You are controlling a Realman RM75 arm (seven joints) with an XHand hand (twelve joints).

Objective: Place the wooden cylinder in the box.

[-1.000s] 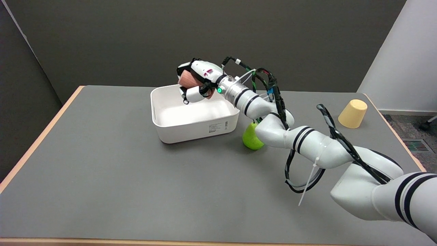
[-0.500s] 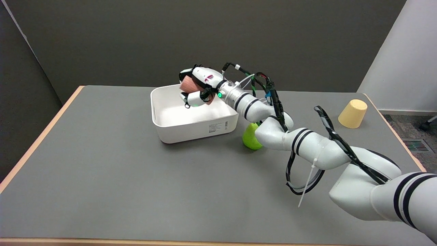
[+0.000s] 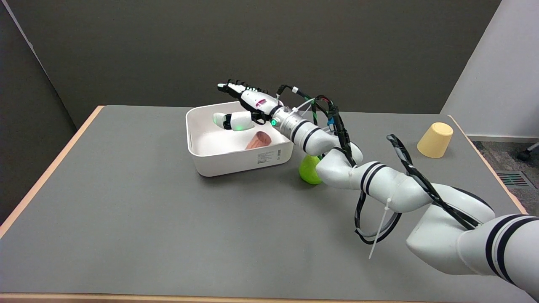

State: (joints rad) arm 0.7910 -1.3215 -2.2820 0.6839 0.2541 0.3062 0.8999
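The hand (image 3: 246, 107) hovers spread above the wooden cylinder (image 3: 257, 140) lying in the box (image 3: 236, 162).

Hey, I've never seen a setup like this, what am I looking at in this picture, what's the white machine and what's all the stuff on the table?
The white jointed thing is a robot arm reaching in from the lower right, seen by a camera above the table's near side looking down and across. At its end is a black-and-white hand with fingers, spread open over a white box and holding nothing. Inside the box, near its right wall, lies a wooden cylinder, tilted. That is the job: put the cylinder in the box, and it is in there now. On the grey table there is also a green pear, partly hidden behind the arm, and a yellow cup upside down at the far right. Black cables run along the arm.
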